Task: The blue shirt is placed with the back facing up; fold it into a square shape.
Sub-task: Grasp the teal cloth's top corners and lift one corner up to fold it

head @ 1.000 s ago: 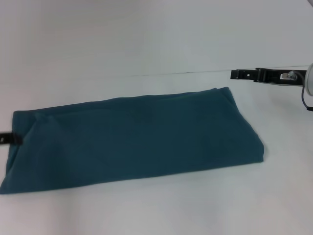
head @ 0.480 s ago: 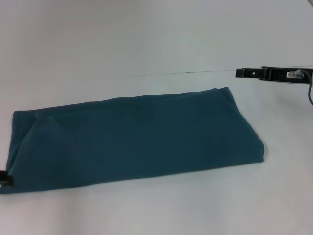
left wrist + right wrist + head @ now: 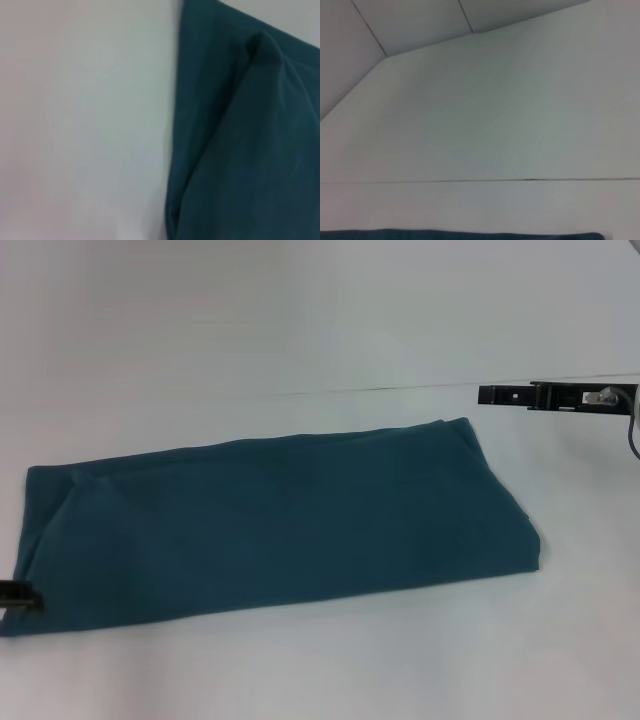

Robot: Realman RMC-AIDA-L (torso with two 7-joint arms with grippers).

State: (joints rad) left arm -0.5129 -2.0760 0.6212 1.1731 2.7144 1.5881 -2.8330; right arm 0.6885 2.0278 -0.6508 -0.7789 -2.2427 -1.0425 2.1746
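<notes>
the shirt lies flat on the white table, folded into a long band that runs from the 9 o'clock edge of the head view to about 3 o'clock, its right end rounded by a fold and its far edge rising slightly toward 2 o'clock. a crease slants across its left end, where layers overlap.

the left gripper shows only as a small black tip at 8 o'clock in the head view, just at the shirt's near left corner, touching or overlapping the cloth edge; whether its fingers are wide, narrow or holding cloth i cannot tell. the left wrist view shows the shirt's edge with a raised ridge of folded fabric beside bare table, and no fingers.

the right gripper reaches in from 3 o'clock, level, above and beyond the shirt's far right corner and apart from it. it is seen side-on, so i cannot tell how its fingers stand. the right wrist view shows bare table with a thin strip of shirt at the frame edge.
</notes>
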